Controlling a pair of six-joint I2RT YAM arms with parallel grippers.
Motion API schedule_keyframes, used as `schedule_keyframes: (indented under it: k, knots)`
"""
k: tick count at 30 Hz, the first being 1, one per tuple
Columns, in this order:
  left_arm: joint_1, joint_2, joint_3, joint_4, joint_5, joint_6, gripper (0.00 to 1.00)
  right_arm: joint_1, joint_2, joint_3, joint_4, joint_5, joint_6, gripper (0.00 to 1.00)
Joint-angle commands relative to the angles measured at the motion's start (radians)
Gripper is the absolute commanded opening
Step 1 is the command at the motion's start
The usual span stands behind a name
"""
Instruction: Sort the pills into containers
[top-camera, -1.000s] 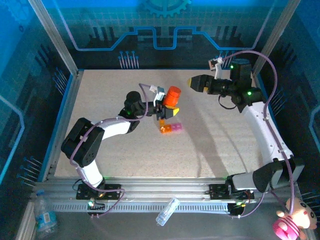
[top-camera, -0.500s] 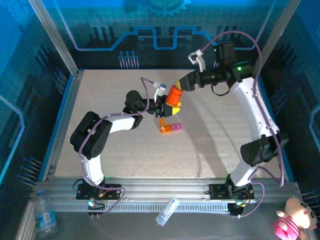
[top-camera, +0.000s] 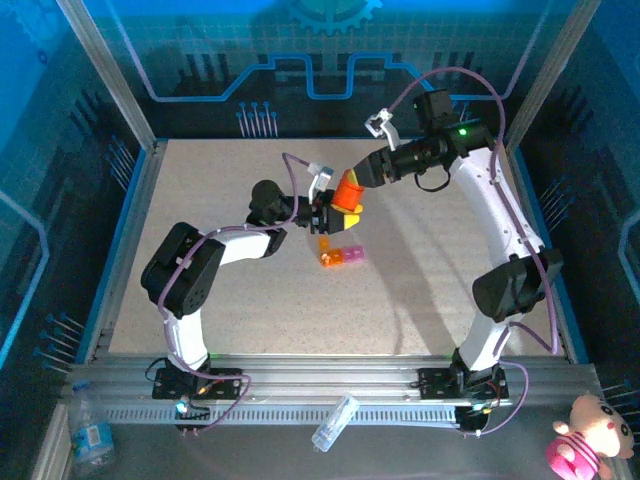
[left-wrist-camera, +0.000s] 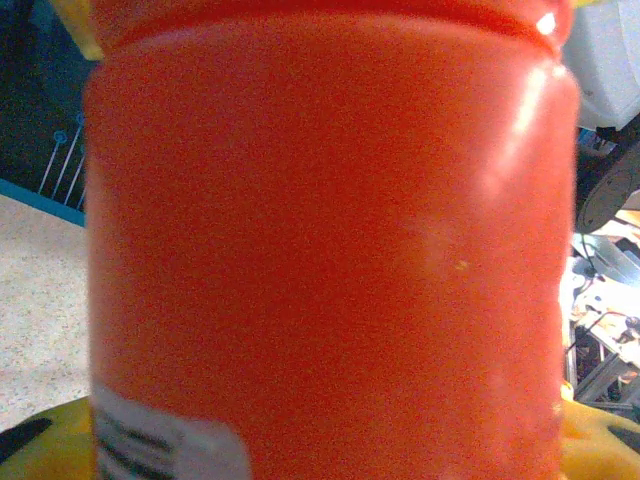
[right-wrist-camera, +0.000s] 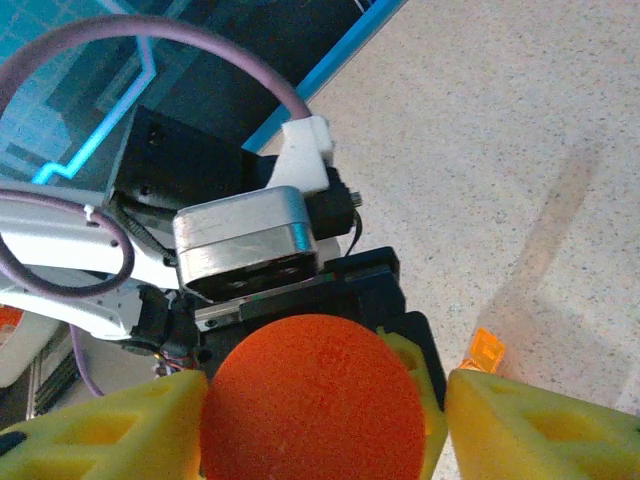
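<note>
Leaves the containers (top-camera: 340, 256) on the tabletop (top-camera: 420, 300), just beside the bottle (left-wrist-camera: 330, 250). Clamps that bottle in the left end effector (top-camera: 328, 218). Brings the right end effector (top-camera: 362, 176), lately well apart, astride the cap (right-wrist-camera: 310, 400); cannot tell whether gripping yet. Points to uncapping before sorting.

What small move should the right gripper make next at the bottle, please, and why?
Probably close the right gripper fully on the cap: its fingers straddle the cap, with a slight gap on one side. The left gripper holds the bottle, and the cap is on, so nothing can be poured into the containers yet.
</note>
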Motion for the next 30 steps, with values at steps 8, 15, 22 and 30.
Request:
schedule_keyframes:
  k: [8, 15, 22, 30]
  knots:
    - [0.008, -0.003, 0.031, 0.031, 0.010, 0.029, 0.00, 0.012, -0.023, -0.095, 0.042, -0.062, 0.037, 0.43]
    - [0.008, -0.089, -0.003, -0.229, -0.100, 0.306, 0.00, 0.036, -0.077, -0.266, 0.190, 0.013, 0.171, 0.36]
    - [0.001, -0.169, -0.051, -0.334, -0.286, 0.506, 0.00, 0.067, -0.140, -0.479, 0.399, 0.136, 0.359, 0.33]
    - [-0.076, -0.244, -0.108, -0.396, -0.552, 0.786, 0.00, 0.124, -0.140, -0.561, 0.518, 0.249, 0.499, 0.31]
